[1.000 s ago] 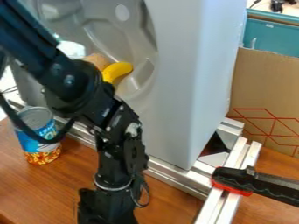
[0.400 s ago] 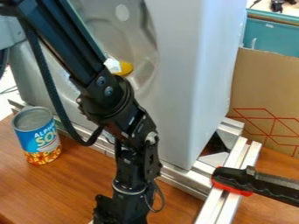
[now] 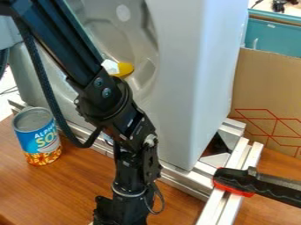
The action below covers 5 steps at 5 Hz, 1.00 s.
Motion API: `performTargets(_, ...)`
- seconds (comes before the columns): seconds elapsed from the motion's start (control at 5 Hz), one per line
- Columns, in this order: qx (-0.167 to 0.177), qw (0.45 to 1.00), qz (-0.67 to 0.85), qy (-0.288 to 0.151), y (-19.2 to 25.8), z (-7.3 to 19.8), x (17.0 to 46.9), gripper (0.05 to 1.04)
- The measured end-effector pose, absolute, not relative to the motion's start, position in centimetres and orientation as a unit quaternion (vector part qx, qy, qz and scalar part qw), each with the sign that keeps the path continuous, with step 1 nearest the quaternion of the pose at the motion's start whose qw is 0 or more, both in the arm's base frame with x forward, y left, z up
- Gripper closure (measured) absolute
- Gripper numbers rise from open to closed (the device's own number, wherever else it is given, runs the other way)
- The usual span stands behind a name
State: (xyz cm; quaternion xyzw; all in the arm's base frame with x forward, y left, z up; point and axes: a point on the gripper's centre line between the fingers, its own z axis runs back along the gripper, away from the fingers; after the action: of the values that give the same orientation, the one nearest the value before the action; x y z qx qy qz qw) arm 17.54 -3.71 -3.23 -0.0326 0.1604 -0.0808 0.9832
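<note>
One by one, largest first, took in a tall grey moulded shell [image 3: 194,79], upright at the back; a brown wooden table [image 3: 70,189]; the black arm [image 3: 106,94], slanting down from the upper left; a cardboard box [image 3: 264,94] with red lines at the right; and pale metal rails [image 3: 182,179] along the shell's foot. Found the blue-labelled can [image 3: 38,138] upright on the table at the left, near the rails and apart from the gripper [image 3: 120,215], which was low at the bottom edge. Placed the black-handled tool [image 3: 235,180], edged in red, over the rails at the right, and a yellow thing [image 3: 125,69], partly hidden behind the arm, by the shell's hollow. Could not tell open from closed, or empty from gripping.

Judged the step in hand to be positioning, with no grasp or release to be made out. Judged the next move to call for care around the rails, and for a sure reading of the grip before any closing or letting go.

Against a second ago, noted the arm farther right, the can's label freed from behind the cable, and less yellow in sight. Against the later of those frames, noted only a slight shift left of the arm, with can and tool unmoved.
</note>
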Motion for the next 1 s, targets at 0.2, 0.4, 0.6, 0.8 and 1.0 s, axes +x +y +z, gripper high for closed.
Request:
performTargets(0.2, -0.043, 0.986, -0.083, 0.135, -0.9, -3.1, 17.9, 0.083)
performTargets(0.4, -0.032, 0.990, -0.089, 0.104, 2.4, -3.2, 18.8, 0.083)
performTargets(0.6, -0.020, 0.992, -0.079, 0.100, 4.8, -3.3, 19.2, 0.083)
performTargets(0.8, 0.000, 0.990, -0.075, 0.118, 6.3, -3.2, 17.9, 0.083)
performTargets(1.0, 0.014, 0.992, -0.046, 0.116, 7.7, -2.4, 16.0, 0.083)
